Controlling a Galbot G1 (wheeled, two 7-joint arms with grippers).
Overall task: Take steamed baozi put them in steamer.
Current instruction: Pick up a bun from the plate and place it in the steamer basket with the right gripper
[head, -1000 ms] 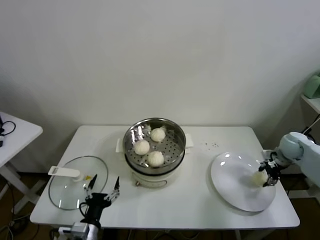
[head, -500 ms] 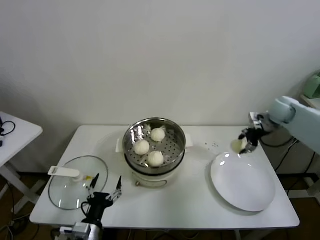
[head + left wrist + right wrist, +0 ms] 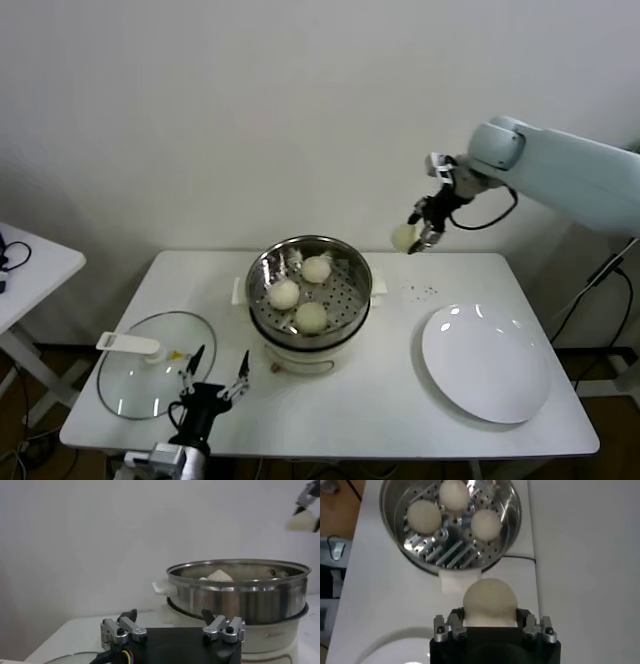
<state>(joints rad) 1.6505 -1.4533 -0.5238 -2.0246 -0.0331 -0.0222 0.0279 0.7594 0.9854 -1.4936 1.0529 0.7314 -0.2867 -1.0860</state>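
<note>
The steel steamer (image 3: 352,262) (image 3: 515,510) (image 3: 235,590) stands mid-table on its white pot base, holding three cream baozi (image 3: 285,294) (image 3: 316,269) (image 3: 311,317). High in the air to the right of the steamer, my right gripper (image 3: 412,236) (image 3: 490,616) is shut on a fourth baozi (image 3: 403,237) (image 3: 489,601) (image 3: 301,522). The right wrist view looks down past this bun at the three in the basket (image 3: 424,516) (image 3: 454,494) (image 3: 486,524). My left gripper (image 3: 215,374) (image 3: 170,621) waits open and empty at the table's front left edge.
A flat white plate (image 3: 487,362) lies bare at the table's right. The round glass lid (image 3: 155,363) with a white handle (image 3: 128,344) rests at front left. Small dark specks (image 3: 420,292) dot the table behind the plate.
The right gripper lifted the baozi off the white plate and carried it up and left, from the plate's right side to high beside the steamer. The left arm barely moved.
</note>
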